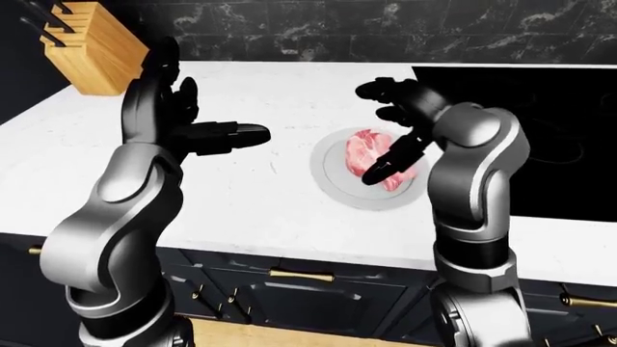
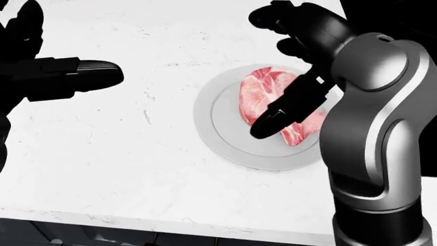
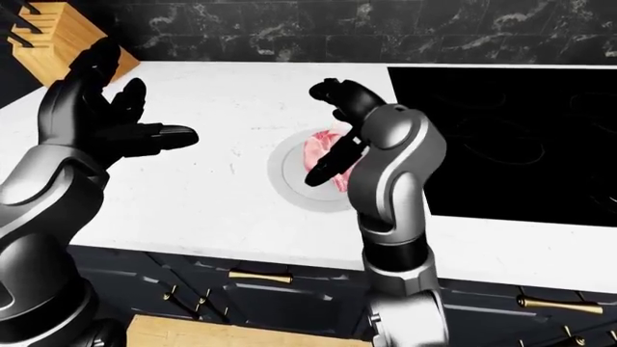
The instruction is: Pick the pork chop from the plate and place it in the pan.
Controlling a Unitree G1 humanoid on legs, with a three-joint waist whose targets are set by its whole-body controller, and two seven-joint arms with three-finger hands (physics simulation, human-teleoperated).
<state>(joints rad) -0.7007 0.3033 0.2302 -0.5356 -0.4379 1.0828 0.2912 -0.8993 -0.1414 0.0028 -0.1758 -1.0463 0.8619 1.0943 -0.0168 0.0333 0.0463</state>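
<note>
A raw pink pork chop (image 2: 258, 95) lies on a round grey plate (image 2: 213, 134) on the white counter. My right hand (image 2: 270, 76) hovers open just over the chop. Its two upper fingers (image 2: 281, 19) curl past the chop's top edge, and its long thumb (image 2: 283, 114) reaches across the chop's middle. Whether the thumb touches the meat I cannot tell. My left hand (image 1: 197, 108) is held up open over the counter, well left of the plate, and holds nothing. No pan shows in any view.
A black cooktop (image 1: 526, 137) is set into the counter right of the plate. A wooden knife block (image 1: 92, 47) stands at the top left. Dark cabinet drawers with brass handles (image 1: 301, 275) run below the counter edge.
</note>
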